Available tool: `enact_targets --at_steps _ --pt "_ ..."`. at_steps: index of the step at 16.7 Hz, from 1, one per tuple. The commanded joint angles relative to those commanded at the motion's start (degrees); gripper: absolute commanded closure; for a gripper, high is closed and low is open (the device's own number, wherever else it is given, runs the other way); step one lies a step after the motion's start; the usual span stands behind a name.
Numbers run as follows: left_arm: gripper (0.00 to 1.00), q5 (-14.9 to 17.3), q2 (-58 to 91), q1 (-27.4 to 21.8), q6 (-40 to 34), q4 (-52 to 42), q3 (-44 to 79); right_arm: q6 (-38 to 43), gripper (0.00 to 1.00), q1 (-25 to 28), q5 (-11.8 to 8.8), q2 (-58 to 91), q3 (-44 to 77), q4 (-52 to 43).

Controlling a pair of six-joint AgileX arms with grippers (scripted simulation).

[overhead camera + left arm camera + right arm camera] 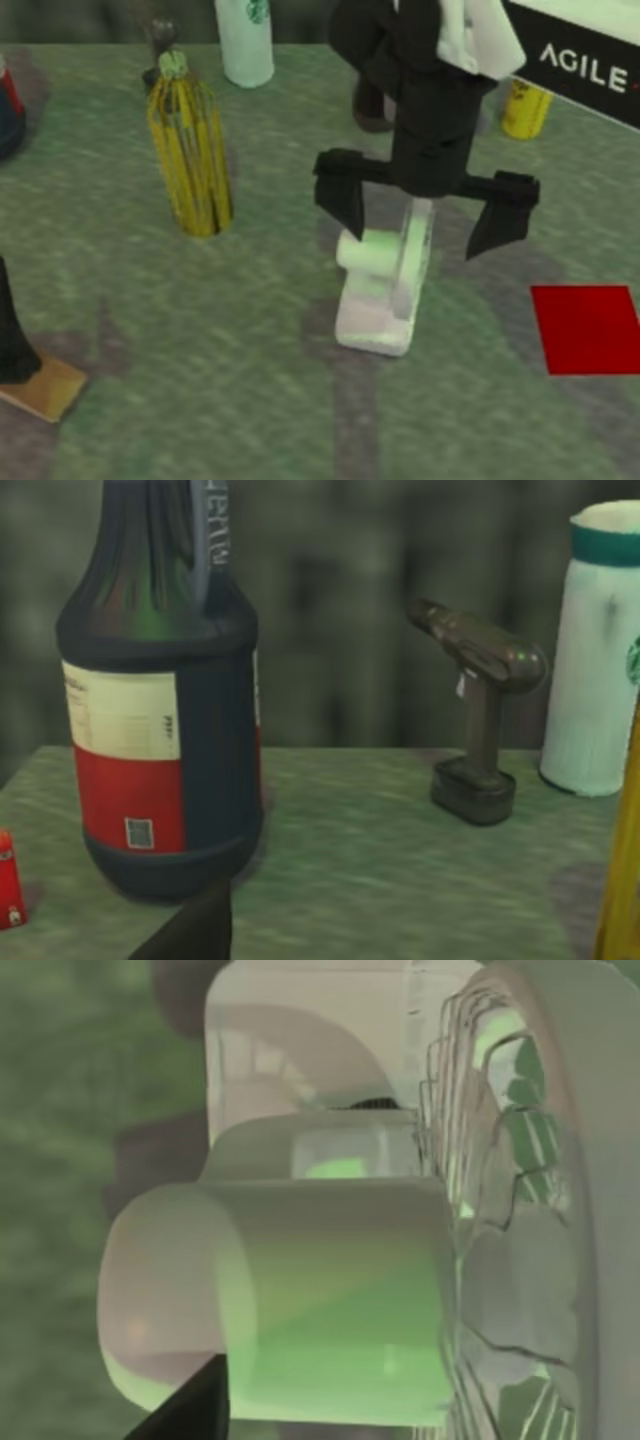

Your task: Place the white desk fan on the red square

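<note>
At the desk's middle the fan (385, 290) stands upright on its base, its thin disc edge-on from above and its long axis running from the near edge toward the far edge. The right gripper (425, 205) hangs spread wide directly over the disc, one finger on each side, grasping nothing. The square (588, 328) lies flat at the right edge, well apart.

We see a yellow bottle (190, 160) standing on the green table (200, 350), a white cup (245, 40) behind it, a dark drill (480, 720) beside the cup, a big dark bottle (160, 730), a small yellow can (525, 108) and a tan wooden block (45, 388).
</note>
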Motion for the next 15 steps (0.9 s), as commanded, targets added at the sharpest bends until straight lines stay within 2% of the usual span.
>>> enact_targets --at_steps 3,15 --pt "0.00 0.0 0.0 0.0 0.0 0.0 0.0 0.0 0.00 0.0 0.0 0.0 0.0 0.0" --pt "0.00 0.0 0.0 0.0 0.0 0.0 0.0 0.0 0.90 0.0 0.0 0.0 0.0 0.0"
